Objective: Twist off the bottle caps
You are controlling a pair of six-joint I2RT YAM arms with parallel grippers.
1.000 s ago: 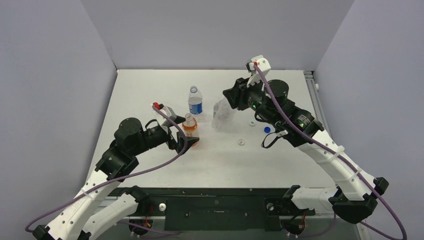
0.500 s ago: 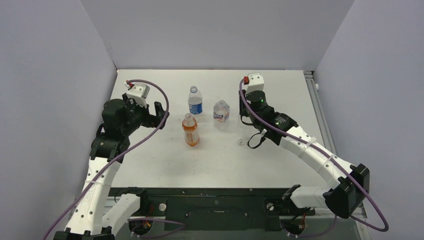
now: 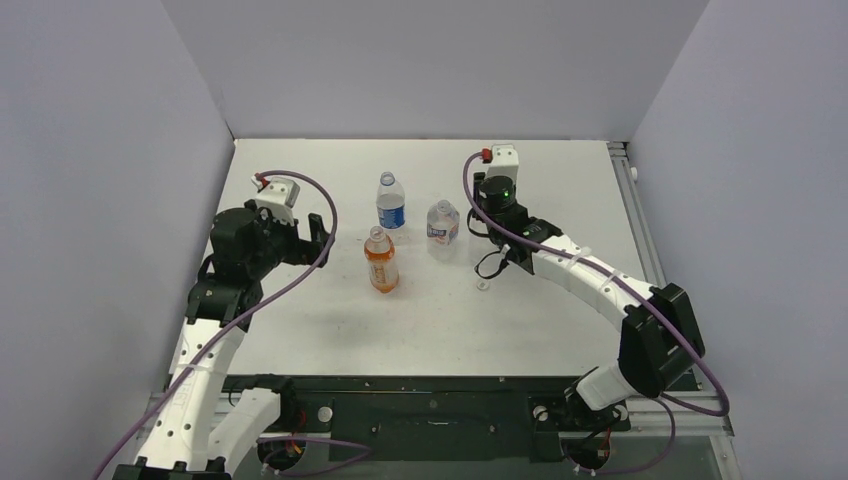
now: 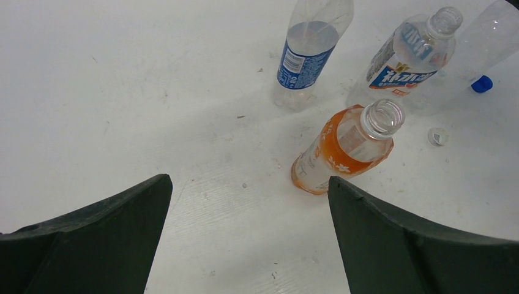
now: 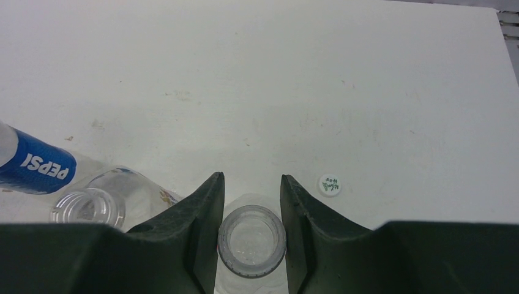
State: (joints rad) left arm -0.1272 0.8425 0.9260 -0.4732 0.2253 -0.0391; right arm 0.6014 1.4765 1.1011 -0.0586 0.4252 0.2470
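Right fingers (image 5: 199, 223) pinched narrow on uncapped plain bottle (image 5: 252, 240) neck; lifting away skewed could topple it. Left fingers (image 4: 104, 236) wide, empty, orange bottle (image 4: 339, 153) ahead.

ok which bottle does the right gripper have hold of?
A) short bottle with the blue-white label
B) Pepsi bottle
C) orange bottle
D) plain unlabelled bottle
D: the right wrist view shows the right gripper shut on the open neck of the plain unlabelled bottle; the Pepsi bottle, short labelled bottle and orange bottle stand free.
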